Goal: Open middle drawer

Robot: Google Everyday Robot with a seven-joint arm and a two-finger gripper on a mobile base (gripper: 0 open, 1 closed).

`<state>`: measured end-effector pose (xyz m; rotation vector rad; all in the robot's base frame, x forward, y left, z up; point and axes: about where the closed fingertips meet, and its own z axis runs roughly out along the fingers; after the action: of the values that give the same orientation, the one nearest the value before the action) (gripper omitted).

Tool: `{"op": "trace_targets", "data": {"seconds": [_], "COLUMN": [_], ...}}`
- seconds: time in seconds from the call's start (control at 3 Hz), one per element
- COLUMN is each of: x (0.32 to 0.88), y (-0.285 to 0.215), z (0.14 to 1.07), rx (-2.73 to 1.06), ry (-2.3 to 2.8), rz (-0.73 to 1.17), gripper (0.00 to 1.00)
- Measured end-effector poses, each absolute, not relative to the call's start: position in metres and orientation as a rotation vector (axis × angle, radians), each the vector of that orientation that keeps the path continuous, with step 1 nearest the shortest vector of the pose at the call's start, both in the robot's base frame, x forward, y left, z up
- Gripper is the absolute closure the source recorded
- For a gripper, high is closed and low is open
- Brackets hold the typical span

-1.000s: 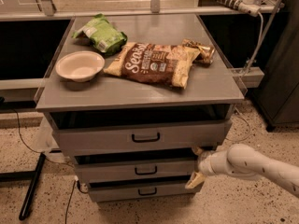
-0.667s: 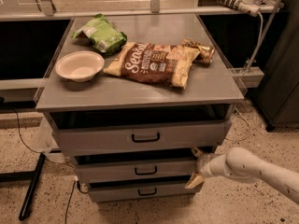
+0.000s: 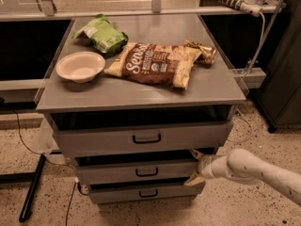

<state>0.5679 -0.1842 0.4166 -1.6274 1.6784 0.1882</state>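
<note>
1. Three grey drawers sit stacked under the desk (image 3: pixel 141 95). The top drawer (image 3: pixel 103 140) is the widest and the bottom drawer (image 3: pixel 113 193) the narrowest.
2. The middle drawer (image 3: pixel 108 173) lies between them, with its small black handle (image 3: pixel 146 172) at the centre of its front. A dark gap shows above the front.
3. The pincer (image 3: pixel 194 166) is at the right end of the middle drawer's front, low on the right of the view.
4. It is closing. One tan finger (image 3: pixel 194 153) is at the upper edge of the drawer front's end and the other at the lower edge. Whether they touch the drawer cannot be told.
5. The white arm (image 3: pixel 256 169) reaches in from the lower right corner, close above the speckled floor (image 3: pixel 244 206).
6. On the desk, a pale bowl (image 3: pixel 80 66) stands at the left, and a green bag (image 3: pixel 101 34) lies just behind it.
7. A large brown chip bag (image 3: pixel 153 64) lies across the middle, with a small shiny packet (image 3: pixel 201 51) touching its right end.
8. A black bar (image 3: pixel 31 188) slants along the floor at the left.
</note>
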Motion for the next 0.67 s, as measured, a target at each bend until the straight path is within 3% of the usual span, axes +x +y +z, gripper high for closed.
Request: {"op": "trace_targets", "data": {"seconds": [0.67], "x": [0.5679], "y": [-0.1841], "z": [0.4166], "rx": [-1.628], "ry": [1.678], "rz": [0.188], "gripper": [0.65]}}
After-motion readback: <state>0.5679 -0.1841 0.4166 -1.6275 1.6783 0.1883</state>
